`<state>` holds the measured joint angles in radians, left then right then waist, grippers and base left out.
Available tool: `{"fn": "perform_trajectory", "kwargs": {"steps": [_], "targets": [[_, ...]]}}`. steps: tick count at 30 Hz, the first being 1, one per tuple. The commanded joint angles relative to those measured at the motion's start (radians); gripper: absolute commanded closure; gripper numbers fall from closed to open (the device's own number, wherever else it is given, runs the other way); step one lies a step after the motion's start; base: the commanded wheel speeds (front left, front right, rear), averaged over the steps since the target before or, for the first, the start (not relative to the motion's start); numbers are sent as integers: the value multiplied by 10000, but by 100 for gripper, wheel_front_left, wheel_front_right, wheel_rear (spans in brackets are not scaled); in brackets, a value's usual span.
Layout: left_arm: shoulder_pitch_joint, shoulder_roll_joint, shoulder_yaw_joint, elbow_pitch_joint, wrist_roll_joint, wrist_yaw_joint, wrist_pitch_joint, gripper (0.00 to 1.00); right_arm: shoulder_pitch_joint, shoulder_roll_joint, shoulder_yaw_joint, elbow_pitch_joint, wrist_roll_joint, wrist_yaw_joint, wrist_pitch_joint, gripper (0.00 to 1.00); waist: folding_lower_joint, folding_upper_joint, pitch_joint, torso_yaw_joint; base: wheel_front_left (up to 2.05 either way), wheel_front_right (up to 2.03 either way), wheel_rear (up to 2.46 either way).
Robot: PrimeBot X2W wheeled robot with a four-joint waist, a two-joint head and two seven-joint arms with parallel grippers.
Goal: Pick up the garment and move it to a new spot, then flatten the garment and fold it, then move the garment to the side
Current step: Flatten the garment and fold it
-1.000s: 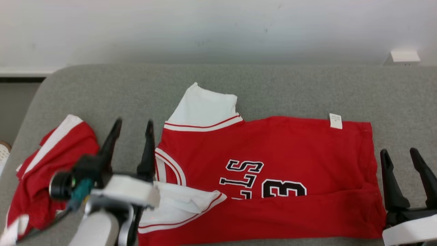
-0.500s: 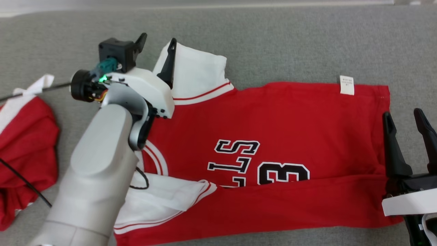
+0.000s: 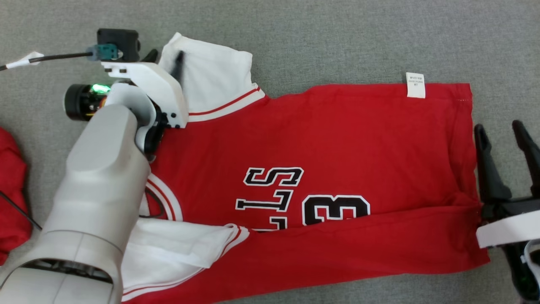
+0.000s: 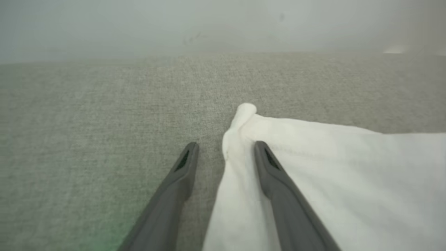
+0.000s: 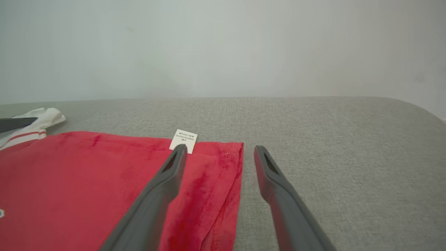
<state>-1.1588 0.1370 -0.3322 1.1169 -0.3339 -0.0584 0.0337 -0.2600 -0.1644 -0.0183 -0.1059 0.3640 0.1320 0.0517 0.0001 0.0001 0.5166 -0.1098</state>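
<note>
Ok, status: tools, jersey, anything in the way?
Left tool open, astride white sleeve corner. Right tool open at jersey hem. Jersey flat, near edge folded over. Another red garment far left, apart.

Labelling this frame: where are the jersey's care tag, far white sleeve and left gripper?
care tag (image 3: 415,85), head view, its middle.
far white sleeve (image 3: 215,80), head view, bare middle.
left gripper (image 4: 226,144), left wrist view, between fingertips.

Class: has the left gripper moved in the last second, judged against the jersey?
Yes. The left gripper went from beside the collar of the jersey to its far white sleeve, whose edge lies between the jaws.
</note>
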Motion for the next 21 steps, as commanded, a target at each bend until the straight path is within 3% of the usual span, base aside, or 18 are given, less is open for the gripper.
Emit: {"fn": "perform_trajectory", "kwargs": {"steps": [1,9,18,19,20,21], "targets": [[432,-101,-139,425,39,-34,101,100,-232,-129,-64,155,88,-26,-31,0,-1,-1,9,21,0,0,0],[-451,-275,-375,492,225,-140,-1547,100,-1684,-1054,44,2317,447,-26,-87,0,-1,-1,-14,394,0,0,0],[-937,-510,-475,638,15,-324,-2266,100,-3138,-1854,1295,4904,1063,-26,366,0,-1,-1,-44,808,0,0,0],[-930,-535,-450,621,-62,-351,-2339,100,-3243,-1932,1473,5133,1128,-26,512,13,-1,-1,-60,846,0,0,0],[-900,-559,-403,623,-168,-380,-2399,100,-3314,-2023,1621,5349,1214,-26,600,51,-1,-1,-73,883,0,0,0],[-860,-573,-368,627,-264,-414,-2463,100,-3329,-2087,1731,5521,1332,-26,727,81,-1,-1,-97,919,0,0,0]]}}
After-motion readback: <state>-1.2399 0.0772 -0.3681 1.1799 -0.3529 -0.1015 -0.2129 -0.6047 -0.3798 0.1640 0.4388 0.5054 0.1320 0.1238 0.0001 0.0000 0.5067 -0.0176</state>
